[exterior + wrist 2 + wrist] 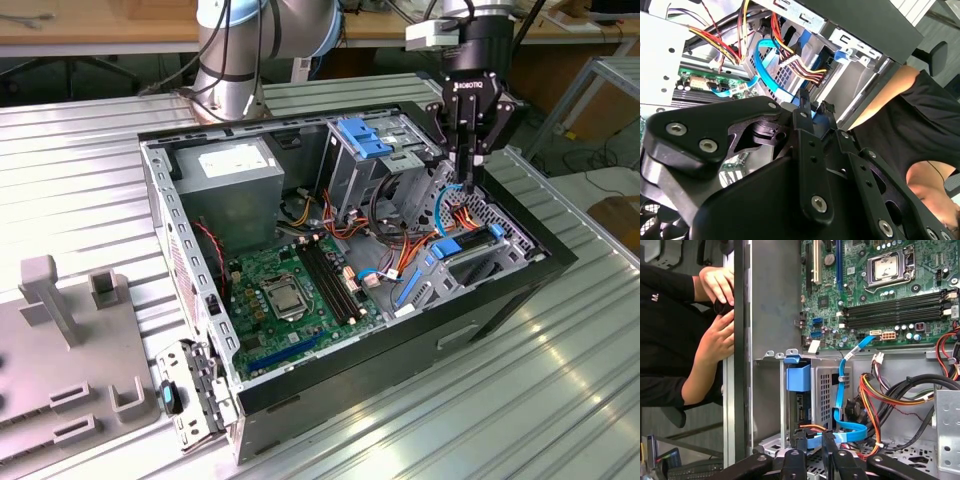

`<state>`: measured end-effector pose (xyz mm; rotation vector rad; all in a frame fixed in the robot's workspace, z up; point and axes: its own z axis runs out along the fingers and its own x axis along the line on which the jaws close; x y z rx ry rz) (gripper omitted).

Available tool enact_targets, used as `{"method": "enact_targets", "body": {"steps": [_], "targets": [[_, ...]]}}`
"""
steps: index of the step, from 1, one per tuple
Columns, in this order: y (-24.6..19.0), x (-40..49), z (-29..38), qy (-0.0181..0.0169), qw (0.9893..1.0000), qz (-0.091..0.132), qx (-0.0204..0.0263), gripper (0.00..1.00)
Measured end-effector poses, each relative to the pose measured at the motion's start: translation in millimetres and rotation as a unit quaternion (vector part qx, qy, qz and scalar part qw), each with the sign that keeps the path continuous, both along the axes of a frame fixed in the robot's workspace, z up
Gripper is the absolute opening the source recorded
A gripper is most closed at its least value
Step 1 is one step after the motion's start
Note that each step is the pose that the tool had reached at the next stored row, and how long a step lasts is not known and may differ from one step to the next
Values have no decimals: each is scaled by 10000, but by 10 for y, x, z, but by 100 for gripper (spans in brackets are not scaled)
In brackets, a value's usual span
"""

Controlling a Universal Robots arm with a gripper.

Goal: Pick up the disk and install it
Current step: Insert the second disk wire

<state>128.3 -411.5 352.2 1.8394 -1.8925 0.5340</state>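
Seemingly well along: the gripper [468,168] is down inside the computer case [500,300], fingers narrowed at the blue data cable; seating looks unfinished.

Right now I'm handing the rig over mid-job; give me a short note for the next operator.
Pincer: low inside the computer case, over the drive cage, beside the blue data cable; grip unclear.
Disk: cannot tell whether it is held or already in the cage.
Done: nothing confirmed. Left: seating the disk.
Caution: a person's hands at the case wall.
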Motion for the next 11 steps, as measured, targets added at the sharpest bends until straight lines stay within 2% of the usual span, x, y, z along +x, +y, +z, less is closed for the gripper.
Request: {"method": "enact_targets", "body": {"steps": [11], "targets": [[-2,19,0,0,10000,0,-10,25]]}}
